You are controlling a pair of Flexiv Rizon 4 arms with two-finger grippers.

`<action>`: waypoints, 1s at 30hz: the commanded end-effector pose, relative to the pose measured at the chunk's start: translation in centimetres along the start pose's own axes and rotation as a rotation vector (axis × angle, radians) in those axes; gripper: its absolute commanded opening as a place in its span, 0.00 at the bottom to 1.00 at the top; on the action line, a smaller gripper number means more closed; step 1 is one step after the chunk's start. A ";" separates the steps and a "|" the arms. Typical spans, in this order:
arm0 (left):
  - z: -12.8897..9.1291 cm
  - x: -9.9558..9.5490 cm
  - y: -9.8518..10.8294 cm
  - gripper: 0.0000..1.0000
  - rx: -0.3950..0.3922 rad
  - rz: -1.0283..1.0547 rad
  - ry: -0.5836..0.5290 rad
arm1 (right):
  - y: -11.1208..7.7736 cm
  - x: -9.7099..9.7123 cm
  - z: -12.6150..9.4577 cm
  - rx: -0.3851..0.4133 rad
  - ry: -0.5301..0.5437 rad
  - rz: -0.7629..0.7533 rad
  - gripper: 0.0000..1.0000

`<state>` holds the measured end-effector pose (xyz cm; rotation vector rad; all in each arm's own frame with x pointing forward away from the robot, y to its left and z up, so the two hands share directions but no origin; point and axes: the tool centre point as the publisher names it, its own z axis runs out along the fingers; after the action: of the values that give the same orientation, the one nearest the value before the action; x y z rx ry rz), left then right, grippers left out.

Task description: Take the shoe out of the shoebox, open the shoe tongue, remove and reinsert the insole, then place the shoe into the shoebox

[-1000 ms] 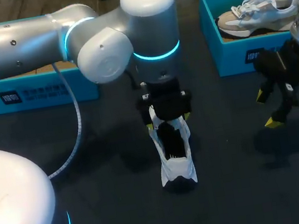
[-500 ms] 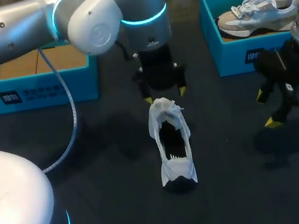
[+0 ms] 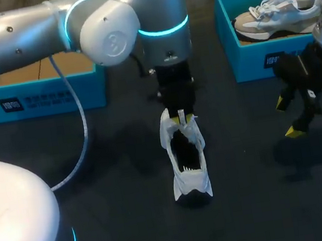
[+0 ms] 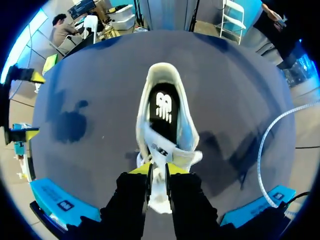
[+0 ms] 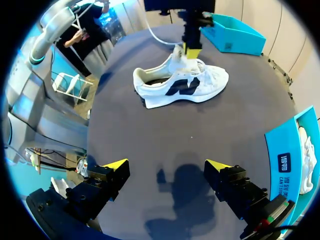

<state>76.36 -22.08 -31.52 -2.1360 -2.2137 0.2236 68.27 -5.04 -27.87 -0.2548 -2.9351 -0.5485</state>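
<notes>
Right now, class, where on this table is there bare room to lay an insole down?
Bare tabletop lies between the white shoe and the open right gripper, and between the shoe and the cable. It is crowded at the shoe's tongue, where the left gripper pinches.

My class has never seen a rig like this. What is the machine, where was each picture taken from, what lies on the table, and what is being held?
The machine is two robot arms at a dark table, each ending in a gripper with two yellow-tipped fingers. One picture looks down from a fixed camera above and behind the robot. The two round ones come from cameras on the wrists. A white shoe stands on the table. Farther back are two blue boxes: the left shoebox, and the right shoebox, which holds a second shoe. The left gripper is shut on the white shoe's tongue. The right gripper is open and holds nothing.
</notes>
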 end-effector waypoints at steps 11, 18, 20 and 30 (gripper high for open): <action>-0.8 1.2 -1.4 0.28 -0.021 -0.004 -0.037 | 0.0 0.0 0.0 0.001 -0.001 0.000 1.00; -0.8 0.7 -0.3 0.27 -0.032 -0.015 -0.028 | 0.0 0.0 0.0 0.001 -0.001 0.000 1.00; 0.0 0.7 -0.3 0.27 -0.020 -0.010 -0.020 | 0.0 0.0 0.0 0.001 -0.001 0.000 1.00; 3.3 1.1 -2.7 0.25 0.044 0.018 0.014 | 0.0 0.0 0.0 0.001 -0.001 0.000 1.00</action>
<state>73.37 -21.05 -33.89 -2.1278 -2.1587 0.2589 68.27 -5.04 -27.87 -0.2548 -2.9352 -0.5485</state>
